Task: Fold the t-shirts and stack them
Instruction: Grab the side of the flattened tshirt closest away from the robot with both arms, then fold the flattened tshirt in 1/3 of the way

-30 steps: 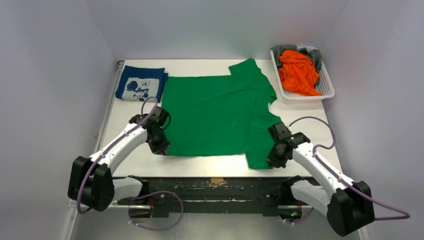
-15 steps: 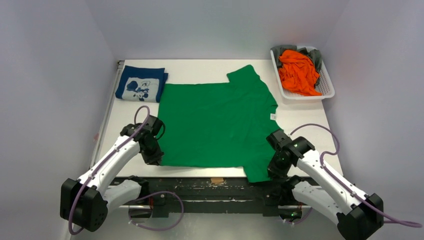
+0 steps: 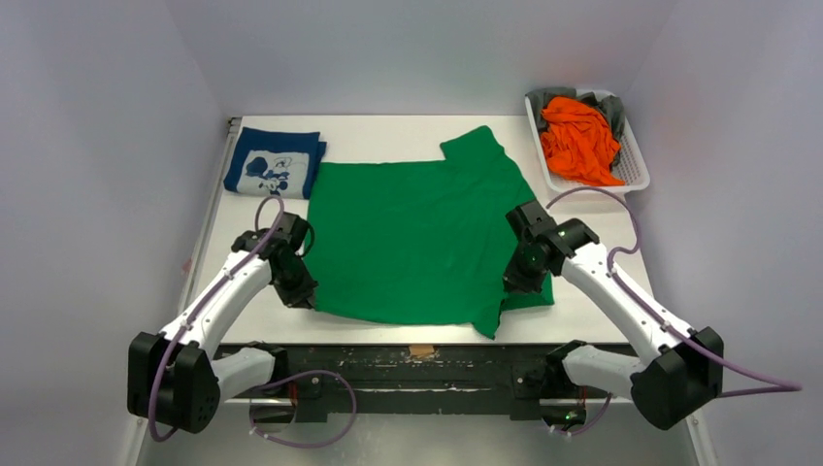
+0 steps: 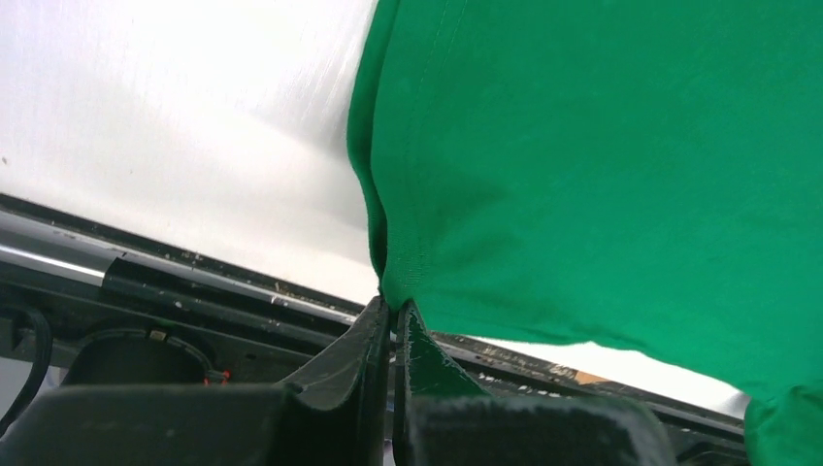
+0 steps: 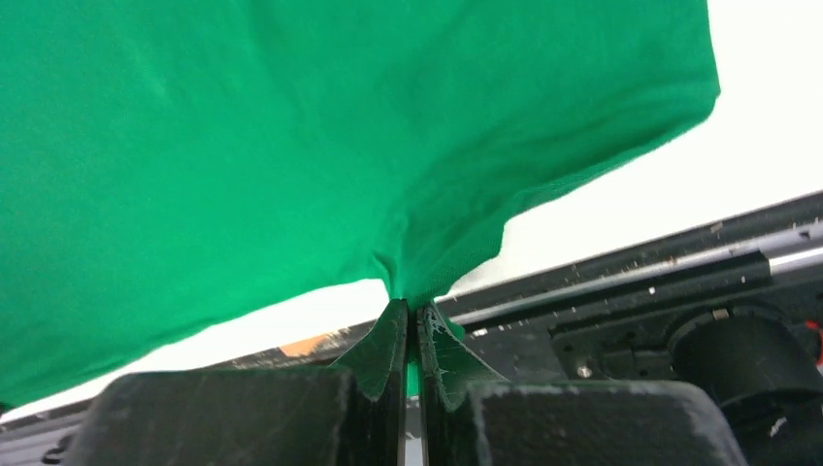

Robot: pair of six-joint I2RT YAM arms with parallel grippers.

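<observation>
L hand (image 3: 299,294) & R hand (image 3: 512,282) pinch near edge of green t-shirt (image 3: 408,228); 1st fold starting; next, prob. carry edge to far side, both level.

You have the white table (image 3: 388,131) carrying the green t-shirt (image 3: 417,233) spread across its middle. The folded navy t-shirt (image 3: 274,162) (white print up) lies just off its far-left corner, the white basket (image 3: 633,160) off its far-right.
</observation>
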